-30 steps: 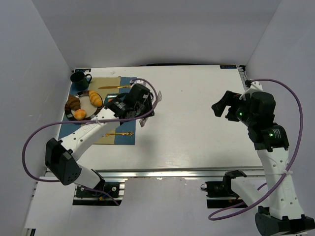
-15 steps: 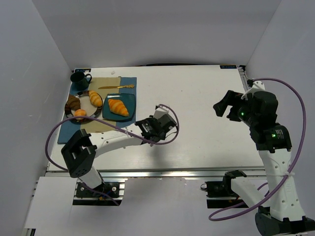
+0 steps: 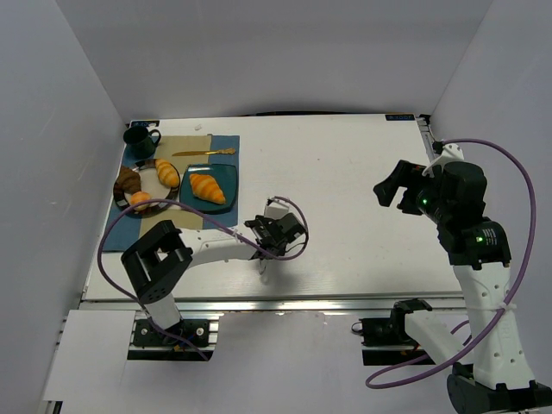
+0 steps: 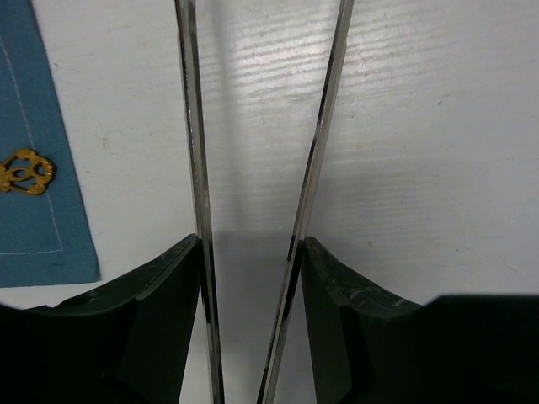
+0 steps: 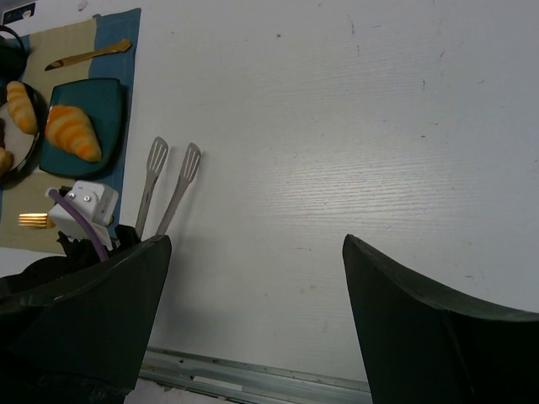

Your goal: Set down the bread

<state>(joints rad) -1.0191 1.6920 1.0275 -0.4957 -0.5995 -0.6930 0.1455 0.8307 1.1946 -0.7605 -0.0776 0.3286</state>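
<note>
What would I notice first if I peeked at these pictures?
Probably the golden croissant lying on the teal plate at the far left of the table, beside a bowl with more rolls. Next come the long silver tongs held in the left gripper, over bare white tabletop nearer the middle.

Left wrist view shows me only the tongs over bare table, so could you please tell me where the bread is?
Observer: The bread lies on the teal plate, at the back left of the table.
Operator: Thank you. Do the tongs carry anything?
Observer: No. The right wrist view shows the tongs with both tips empty and apart.
Operator: And the right arm?
Observer: The right gripper hangs open over the table's right side, holding nothing.
</note>
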